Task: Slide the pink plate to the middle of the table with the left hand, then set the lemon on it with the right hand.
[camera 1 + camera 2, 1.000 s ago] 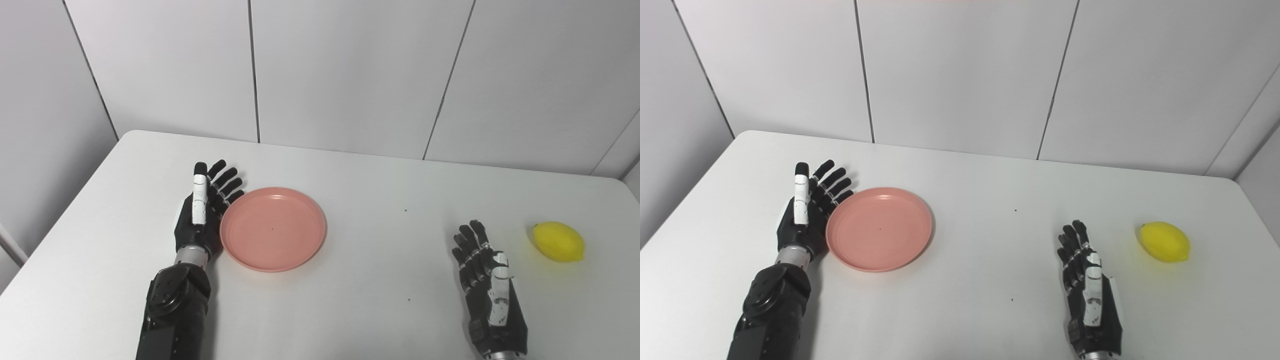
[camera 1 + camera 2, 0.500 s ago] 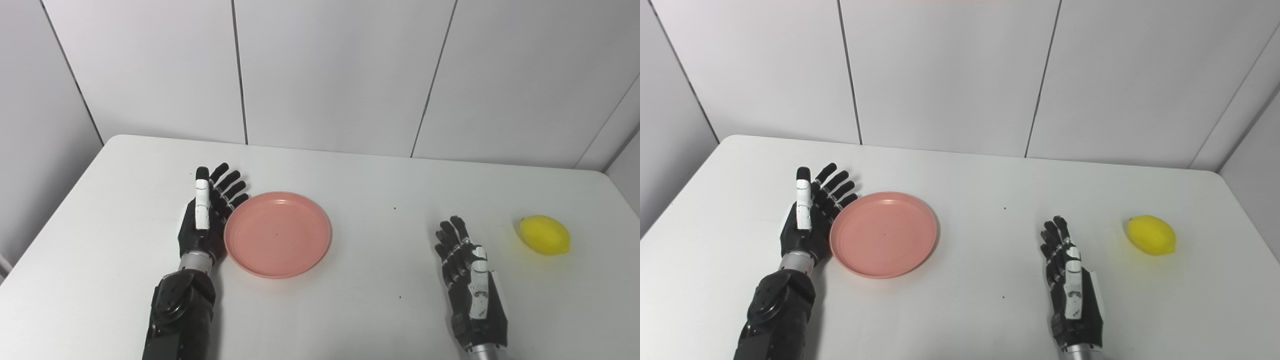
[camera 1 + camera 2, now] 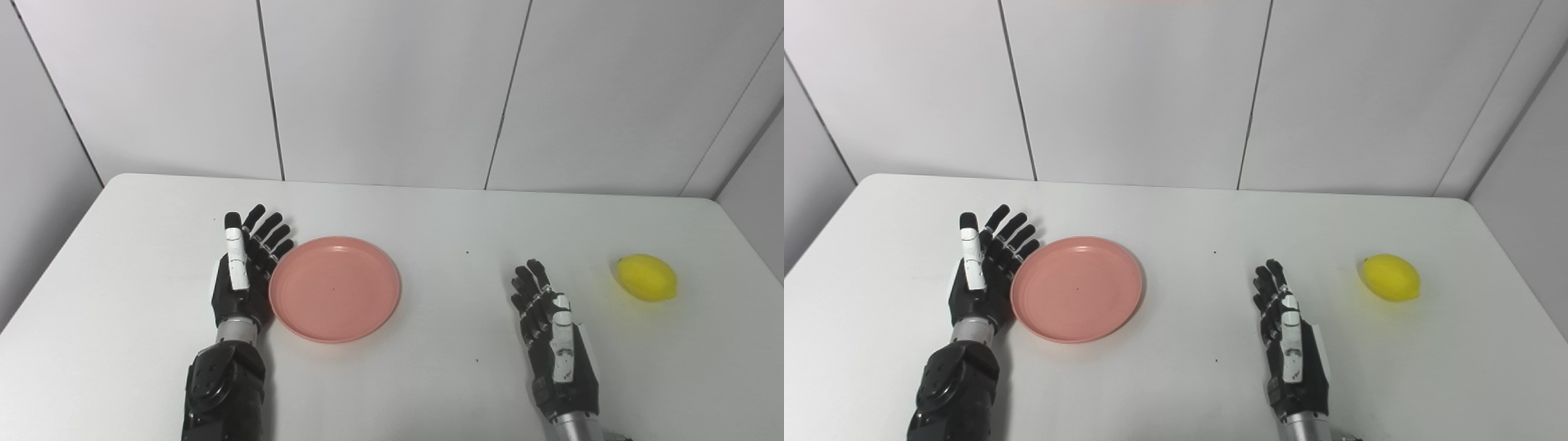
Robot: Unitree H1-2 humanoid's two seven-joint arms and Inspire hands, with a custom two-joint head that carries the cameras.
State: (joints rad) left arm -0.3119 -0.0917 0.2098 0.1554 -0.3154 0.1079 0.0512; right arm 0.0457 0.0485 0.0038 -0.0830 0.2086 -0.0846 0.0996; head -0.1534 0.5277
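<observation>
A round pink plate (image 3: 335, 288) lies flat on the white table, left of its middle, with nothing on it. My left hand (image 3: 244, 272) stands on edge right against the plate's left rim, fingers straight and apart, open and holding nothing. A yellow lemon (image 3: 647, 277) rests on the table at the far right. My right hand (image 3: 554, 340) lies open near the front edge, fingers stretched out, well to the left of and nearer than the lemon, touching nothing.
The white table (image 3: 447, 220) ends at a panelled wall at the back. Its right edge (image 3: 1513, 263) runs close beside the lemon. A few tiny dark specks dot the surface between the plate and the right hand.
The camera has turned, shifting the whole picture leftward. Relative to the table, the left hand and the plate have edged slightly to the right together. The right hand has edged slightly to the left; the lemon stays put.
</observation>
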